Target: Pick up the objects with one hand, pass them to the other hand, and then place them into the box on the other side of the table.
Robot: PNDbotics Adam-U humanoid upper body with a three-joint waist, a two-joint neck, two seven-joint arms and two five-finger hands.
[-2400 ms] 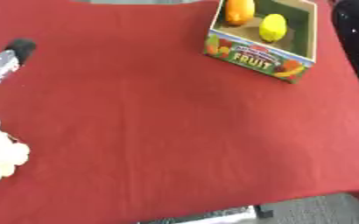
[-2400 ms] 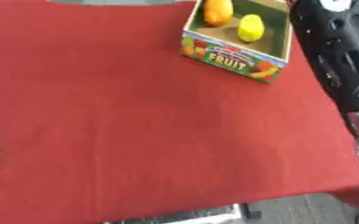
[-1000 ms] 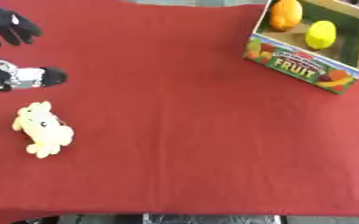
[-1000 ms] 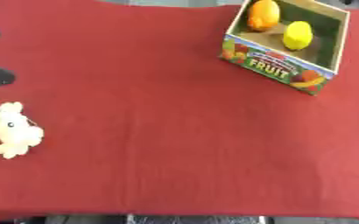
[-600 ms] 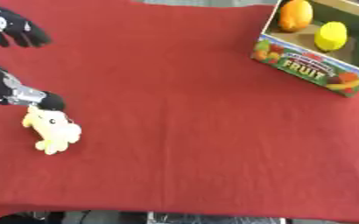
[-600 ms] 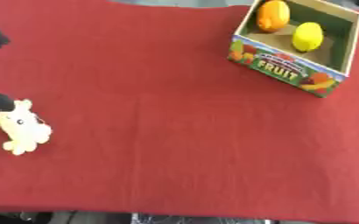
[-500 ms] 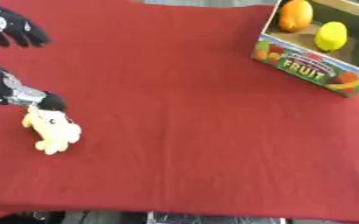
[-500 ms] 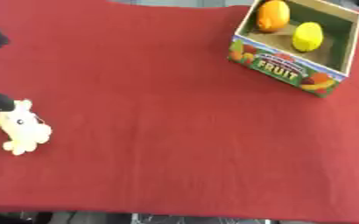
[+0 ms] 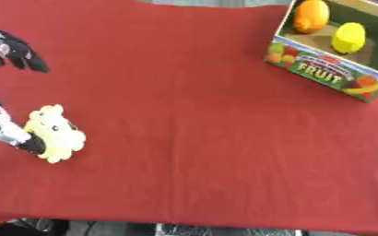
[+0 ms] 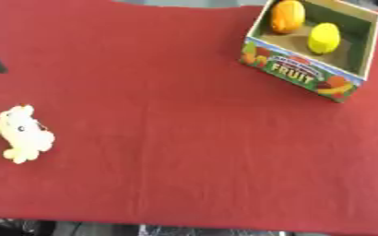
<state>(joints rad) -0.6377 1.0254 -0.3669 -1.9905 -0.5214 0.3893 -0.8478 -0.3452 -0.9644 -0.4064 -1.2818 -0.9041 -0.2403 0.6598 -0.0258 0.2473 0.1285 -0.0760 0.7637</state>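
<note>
A pale yellow plush toy (image 9: pixel 55 133) lies on the red tablecloth near the left edge. My left hand (image 9: pixel 11 47) comes in from the left, open and spread wide. Its black fingers hang above and behind the toy, and its thumb (image 9: pixel 13 136) hovers above and left of the toy. Nothing is closed round the toy. The fruit-printed cardboard box (image 9: pixel 327 73) stands at the far right corner. An orange fruit (image 9: pixel 311 15) and a yellow fruit (image 9: pixel 349 38) lie inside it. My right hand shows in neither view.
The red cloth (image 9: pixel 192 138) covers the whole table between the toy and the box. The table's front edge runs along the bottom, with dark floor and a metal frame (image 10: pixel 79 228) below it.
The camera has swung left, dropping my right arm from view and bringing the toy fully into view. In the last half second my left thumb has moved left and toward the table's front edge.
</note>
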